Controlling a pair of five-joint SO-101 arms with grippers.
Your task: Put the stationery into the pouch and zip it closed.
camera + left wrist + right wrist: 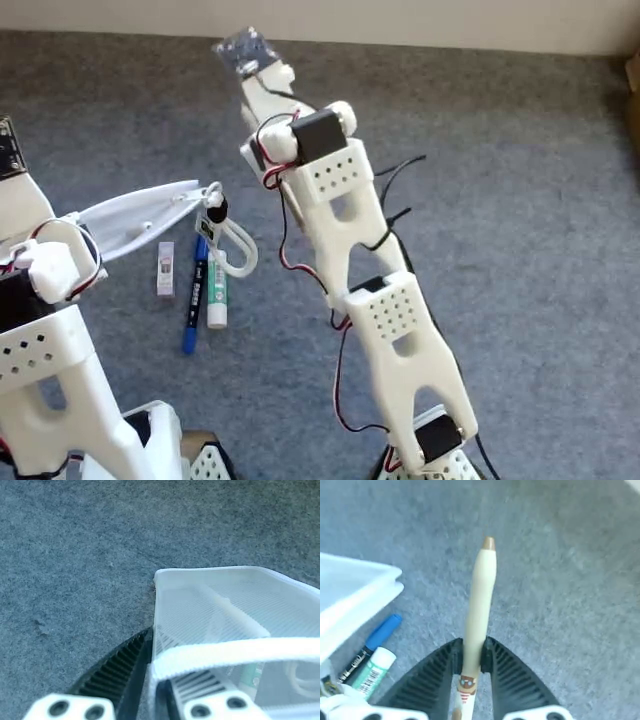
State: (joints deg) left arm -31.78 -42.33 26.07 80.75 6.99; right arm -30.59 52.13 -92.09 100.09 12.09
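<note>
pen gripped, pouch held ready

high view: pouch (140, 215) is held out by the left arm, long axis across the carpet (520, 200); blue pen (193, 300) and glue stick (217, 295) lie beside its end.
left wrist view: left gripper (154, 647) pinched tight on the pouch rim.
right wrist view: right gripper (472, 647) clamps a cream pen (482, 590), long axis along the jaws, brown tip pointing away from the wrist.
insertion step, probably; next the tip needs aiming at the pouch mouth.

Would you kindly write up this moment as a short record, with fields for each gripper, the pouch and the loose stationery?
left gripper: shut on the edge of the pouch
pouch: white mesh, held by the left arm
right gripper: shut on a cream pen
on the carpet: blue pen, green-and-white tube, small white box, side by side
</note>
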